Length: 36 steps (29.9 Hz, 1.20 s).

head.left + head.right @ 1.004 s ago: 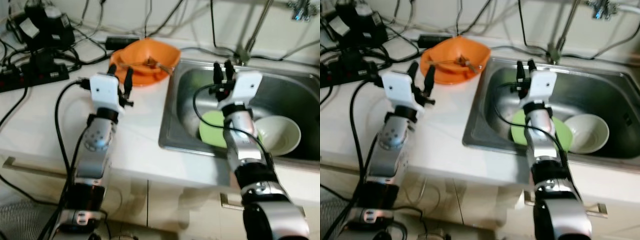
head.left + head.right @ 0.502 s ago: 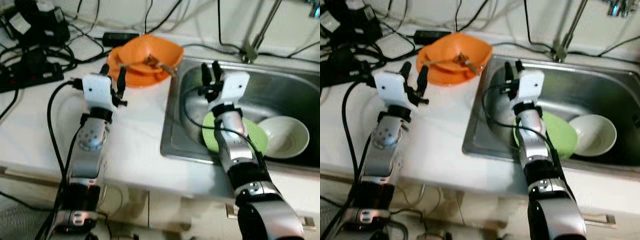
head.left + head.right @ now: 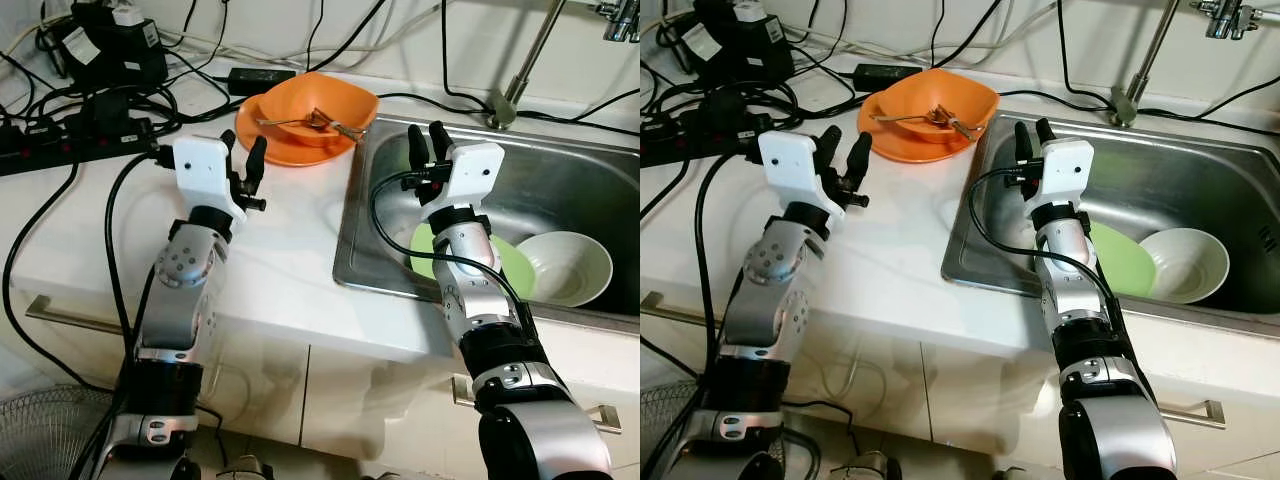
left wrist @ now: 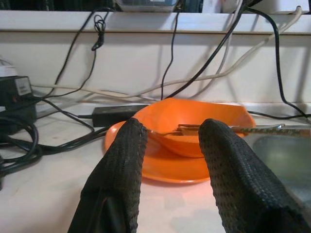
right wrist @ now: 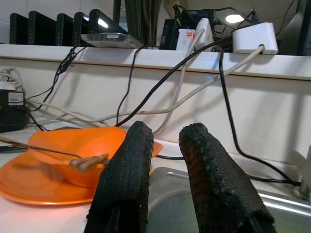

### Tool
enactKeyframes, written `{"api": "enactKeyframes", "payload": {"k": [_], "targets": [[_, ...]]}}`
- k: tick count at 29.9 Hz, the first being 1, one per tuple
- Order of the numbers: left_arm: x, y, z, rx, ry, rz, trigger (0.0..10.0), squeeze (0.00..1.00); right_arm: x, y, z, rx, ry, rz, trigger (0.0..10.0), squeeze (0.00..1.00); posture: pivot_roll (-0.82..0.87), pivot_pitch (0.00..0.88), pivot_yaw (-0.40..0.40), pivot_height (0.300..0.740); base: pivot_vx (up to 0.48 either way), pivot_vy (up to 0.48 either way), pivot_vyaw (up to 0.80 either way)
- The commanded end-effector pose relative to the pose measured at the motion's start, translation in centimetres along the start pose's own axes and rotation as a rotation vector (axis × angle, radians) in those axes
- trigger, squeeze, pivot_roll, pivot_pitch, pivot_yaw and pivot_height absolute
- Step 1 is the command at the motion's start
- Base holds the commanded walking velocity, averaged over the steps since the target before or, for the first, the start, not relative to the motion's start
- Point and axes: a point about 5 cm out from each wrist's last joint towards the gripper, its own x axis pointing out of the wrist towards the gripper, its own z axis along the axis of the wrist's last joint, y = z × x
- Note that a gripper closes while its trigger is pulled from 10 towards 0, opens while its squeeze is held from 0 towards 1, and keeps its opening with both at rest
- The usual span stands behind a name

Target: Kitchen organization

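Left gripper (image 3: 245, 158): two long black fingers with a knurled, textured surface, set apart at a moderate gap, holding nothing. It is raised above the white counter (image 3: 280, 250), pointing toward the rear edge. Its white housing block sits on a silver jointed arm with a black cable looped alongside.

Right gripper (image 3: 428, 143): same black textured fingers, set at a narrow gap, holding nothing. It is raised over the left part of the sink (image 3: 560, 190).

Directly ahead of the left gripper, near the rear edge of the counter and just beside the sink's left rim, stands an orange bowl (image 3: 320, 105) with a smooth glossy surface and a wavy, roughly squared rim. It rests on a flat orange plate (image 3: 265, 135) of the same material. Thin metal utensils (image 3: 300, 120) lie across the bowl's interior.

The sink is brushed stainless steel, rectangular with rounded corners. Inside it, a round green plate (image 3: 1125, 260) lies tilted, touching a round off-white bowl (image 3: 565, 265) on its right. The rear half of the basin floor is bare metal.

The counter between the left gripper and the sink rim is unobstructed. The rear left corner carries a black power strip (image 3: 60, 150), black adapters and tangled cables. A metal faucet stem (image 3: 515, 85) rises behind the sink.
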Motion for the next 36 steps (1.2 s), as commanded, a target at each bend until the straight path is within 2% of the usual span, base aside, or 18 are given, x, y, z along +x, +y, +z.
{"api": "enactKeyframes", "payload": {"k": [1,6,7,8,9,13,16,21,22,23,24,29,36], "targets": [[0.4,-0.2,0.5,-0.007,0.014,-0.034,10.0,0.00,0.0,-0.2,0.0,-0.001,0.002,-0.010,10.0,0.00,0.17,0.101,-0.023,0.740,0.000,0.000,0.00],[1.7,0.2,0.6,-0.031,0.144,-0.062,10.0,0.00,0.0,0.0,-0.1,0.001,0.005,-0.010,10.0,0.00,0.17,0.095,-0.016,0.740,0.000,0.000,0.00],[2.1,0.5,0.3,-0.018,0.198,-0.067,10.0,0.00,0.0,0.0,-0.1,0.002,0.007,-0.009,10.0,0.00,0.17,0.092,-0.014,0.740,0.000,0.000,0.00],[2.1,0.5,0.3,-0.018,0.198,-0.067,10.0,0.00,0.0,0.0,-0.1,0.002,0.007,-0.009,10.0,0.00,0.17,0.092,-0.014,0.740,0.000,0.000,0.00],[2.7,0.9,0.1,-0.003,0.239,-0.072,10.0,0.00,0.0,0.1,-0.1,0.002,0.007,-0.009,10.0,0.00,0.17,0.092,-0.010,0.740,0.000,0.000,0.00],[3.1,1.2,0.3,0.013,0.259,-0.074,10.0,0.00,0.0,0.2,-0.1,0.004,0.005,-0.010,10.0,0.00,0.17,0.094,-0.006,0.740,0.000,0.000,0.00],[4.0,1.7,0.0,-0.004,0.331,-0.056,10.0,0.00,0.0,0.3,-0.2,0.008,0.009,-0.011,10.0,0.00,0.17,0.096,-0.002,0.740,0.000,0.000,0.00],[4.9,2.0,-0.1,-0.017,0.358,-0.046,10.0,0.00,-0.1,0.4,-0.2,0.012,0.010,-0.012,10.0,0.00,0.17,0.098,0.004,0.740,0.000,0.000,0.00],[5.2,1.8,-0.1,-0.018,0.361,-0.064,10.0,0.09,-0.1,0.5,-0.2,0.013,0.009,-0.011,10.0,0.00,0.17,0.098,0.007,0.740,0.000,0.000,0.00],[5.2,1.8,-0.1,-0.018,0.361,-0.064,10.0,0.09,-0.1,0.5,-0.2,0.013,0.009,-0.011,10.0,0.00,0.17,0.098,0.007,0.740,0.000,0.000,0.00],[5.3,1.8,-0.2,-0.029,0.366,-0.066,10.0,1.00,-0.1,0.5,-0.2,0.014,0.008,-0.011,10.0,0.00,0.16,0.099,0.010,0.740,0.000,0.000,0.00],[6.0,1.5,-0.5,-0.077,0.395,-0.069,10.0,1.00,-0.3,0.6,-0.3,0.015,0.009,-0.010,10.0,0.00,0.16,0.105,0.018,0.740,0.000,0.000,0.00],[6.9,1.1,-0.3,-0.087,0.384,-0.106,10.0,1.00,-0.6,0.5,-0.3,0.012,0.008,-0.019,10.0,0.00,0.14,0.113,0.032,0.740,0.000,0.000,0.00]]}}
